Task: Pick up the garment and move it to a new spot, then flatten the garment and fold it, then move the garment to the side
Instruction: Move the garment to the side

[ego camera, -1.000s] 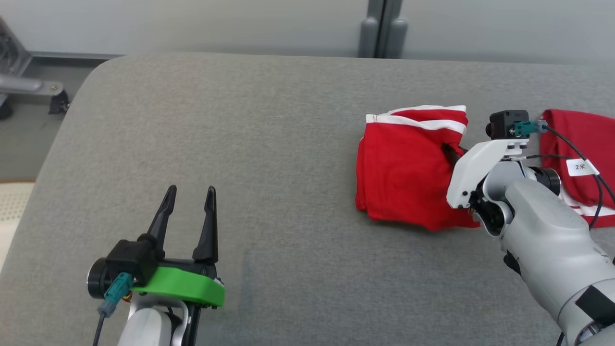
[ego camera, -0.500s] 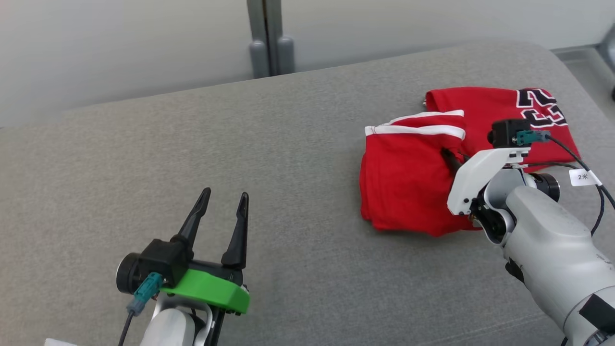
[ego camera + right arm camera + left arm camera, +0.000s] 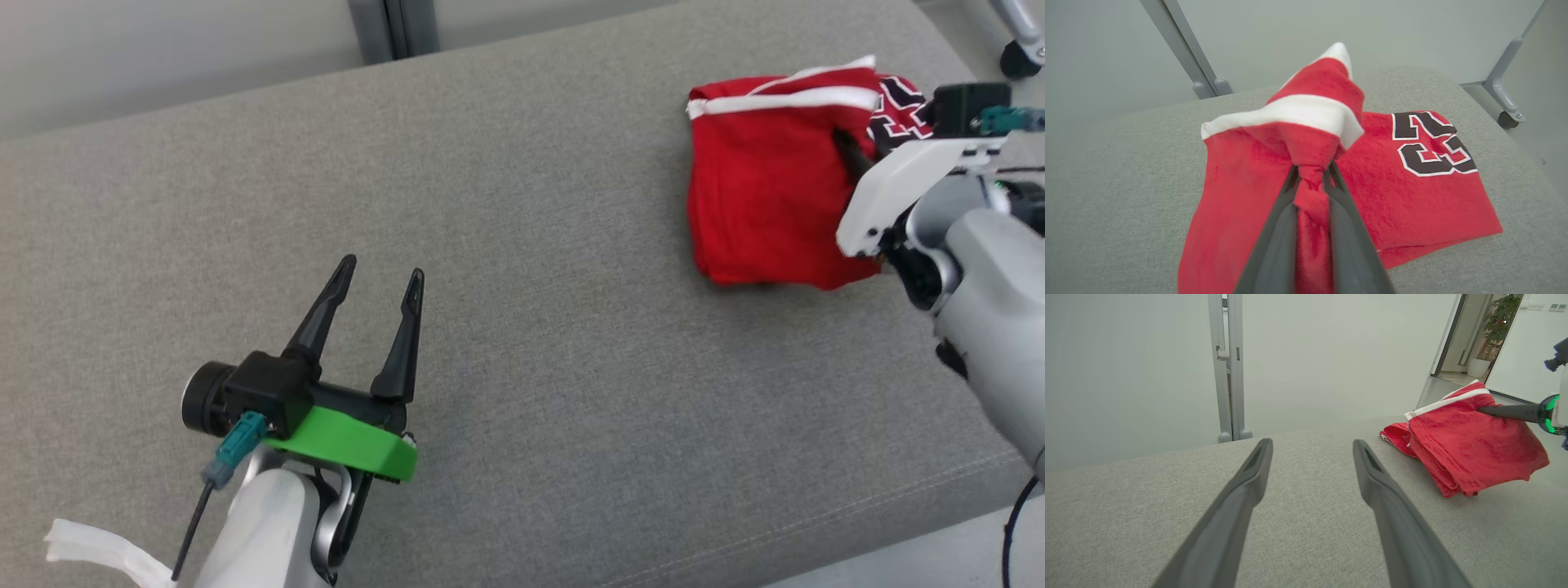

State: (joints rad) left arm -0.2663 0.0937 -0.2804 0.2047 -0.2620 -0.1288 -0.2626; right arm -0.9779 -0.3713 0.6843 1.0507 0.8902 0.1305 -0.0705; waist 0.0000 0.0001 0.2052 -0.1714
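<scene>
The right gripper [image 3: 847,149] is clamped on a bunched fold of the red garment [image 3: 759,188] at the far right end of a grey cushion [image 3: 522,245]. In the right wrist view its two dark fingers pinch a twist of red cloth between them [image 3: 1311,169]. The white-banded hem of the garment [image 3: 1241,192] rises in a peak above the fingertips. From the left wrist view the garment [image 3: 1470,449] hangs in stacked folds from the gripper's finger, which enters from the right. Its lower edge is down at the cushion [image 3: 1306,539].

A flat piece of red cloth with black, white-edged numerals [image 3: 1433,151] lies on the cushion just behind and to the right of the held fold. Whether it is part of the same garment cannot be told.

The left gripper [image 3: 384,267] is well apart from the garment, at the lower left of the head view. Its fingers are spread wide with nothing between them, and they point across bare grey fabric [image 3: 1311,443].

Beyond the cushion stands a pale wall with a grey door post [image 3: 1229,375]. A caster [image 3: 1506,119] sits on the floor past the cushion's right end, and a potted plant [image 3: 1494,330] shows through a doorway.
</scene>
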